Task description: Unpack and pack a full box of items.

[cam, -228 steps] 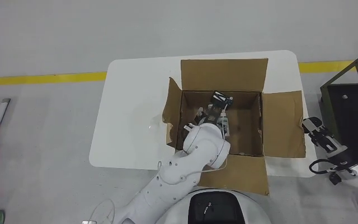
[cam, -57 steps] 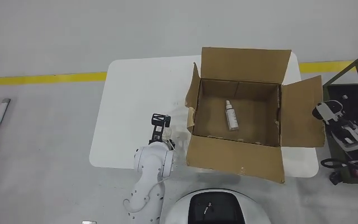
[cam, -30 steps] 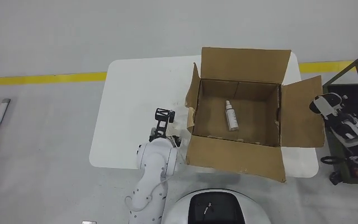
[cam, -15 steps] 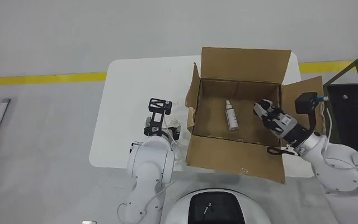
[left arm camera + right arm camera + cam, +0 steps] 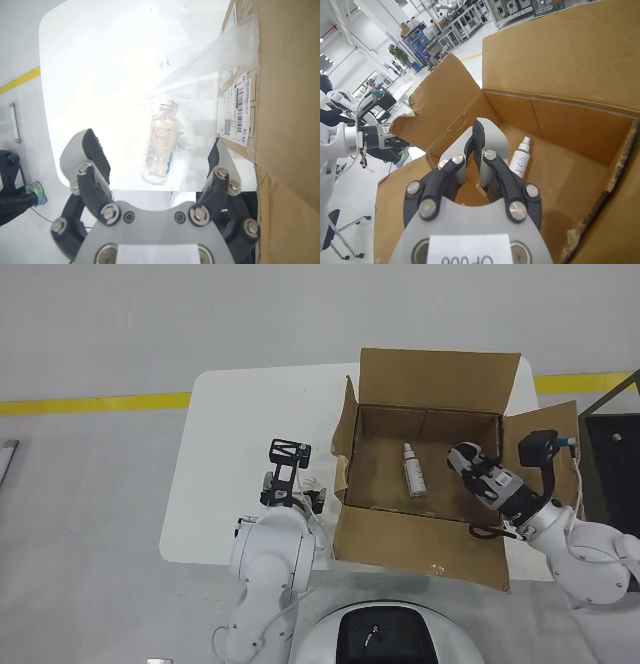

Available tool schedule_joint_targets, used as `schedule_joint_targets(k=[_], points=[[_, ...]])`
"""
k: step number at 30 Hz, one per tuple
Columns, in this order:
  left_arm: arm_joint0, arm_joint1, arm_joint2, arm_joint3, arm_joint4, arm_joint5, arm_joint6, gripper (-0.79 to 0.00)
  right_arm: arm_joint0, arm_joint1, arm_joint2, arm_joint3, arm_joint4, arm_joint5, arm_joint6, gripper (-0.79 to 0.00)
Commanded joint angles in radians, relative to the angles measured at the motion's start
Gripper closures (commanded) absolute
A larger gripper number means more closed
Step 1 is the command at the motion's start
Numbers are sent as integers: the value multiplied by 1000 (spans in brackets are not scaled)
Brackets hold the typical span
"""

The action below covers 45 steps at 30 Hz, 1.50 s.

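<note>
the left gripper is spread wide over a clear plastic bottle beside the open brown cardboard box; the right gripper is held closed and empty over its opening.

A white rounded table stands on a grey floor. A yellow painted stripe runs behind it; a black metal frame is near one end.

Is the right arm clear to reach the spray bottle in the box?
Probably yes: the box has its flaps open, the spray bottle lies alone on its floor, and the right gripper, shut, hangs over the opening.
</note>
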<state>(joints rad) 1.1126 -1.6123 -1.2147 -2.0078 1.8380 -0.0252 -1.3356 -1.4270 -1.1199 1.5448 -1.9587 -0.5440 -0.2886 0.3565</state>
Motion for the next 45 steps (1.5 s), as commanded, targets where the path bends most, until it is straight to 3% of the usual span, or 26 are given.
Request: schedule_joint_targets(k=[1, 5, 9, 13, 17, 22, 26, 32, 36, 37, 41, 45], points=[[7, 2, -9, -26, -2, -8, 47, -785, 4, -3, -9, 13, 1, 57, -6, 0], [5, 4, -31, -102, -14, -24, 86, -785, 41, -10, -53, 27, -8, 177, 13, 0], [4, 8, -30, -189, -55, -98, 133, -785, 102, -16, -106, 54, -39, 298, 56, 0], [-1, 12, -20, -265, -131, -203, 165, -785, 155, -22, -150, 76, -83, 347, 72, 0], [-6, 13, -13, -301, -242, -247, 170, -785, 172, -26, -170, 96, -89, 357, 70, 0], [-52, 18, 27, -200, -245, -319, 136, -785, 171, -28, -175, 112, -96, 364, 71, 0], [-93, 16, 63, -104, -216, -303, 129, -785, 165, -28, -166, 117, -94, 364, 66, 0], [-148, 9, 57, 25, -205, -180, 35, -785, 141, -28, -143, 115, -87, 363, 57, 0], [-170, 2, 43, 54, -266, -106, -4, -785, 123, -27, -123, 108, -75, 359, 55, 0], [-170, 2, 42, 55, -277, -108, -6, -763, 120, -27, -118, 108, -67, 359, 55, 0], [-166, 3, 40, 52, -310, -107, -12, 0, 120, -27, -102, 112, -45, 357, 58, 0], [-155, 4, 31, 51, -309, -67, -26, 0, 129, -28, -97, 113, -41, 358, 61, 0]])
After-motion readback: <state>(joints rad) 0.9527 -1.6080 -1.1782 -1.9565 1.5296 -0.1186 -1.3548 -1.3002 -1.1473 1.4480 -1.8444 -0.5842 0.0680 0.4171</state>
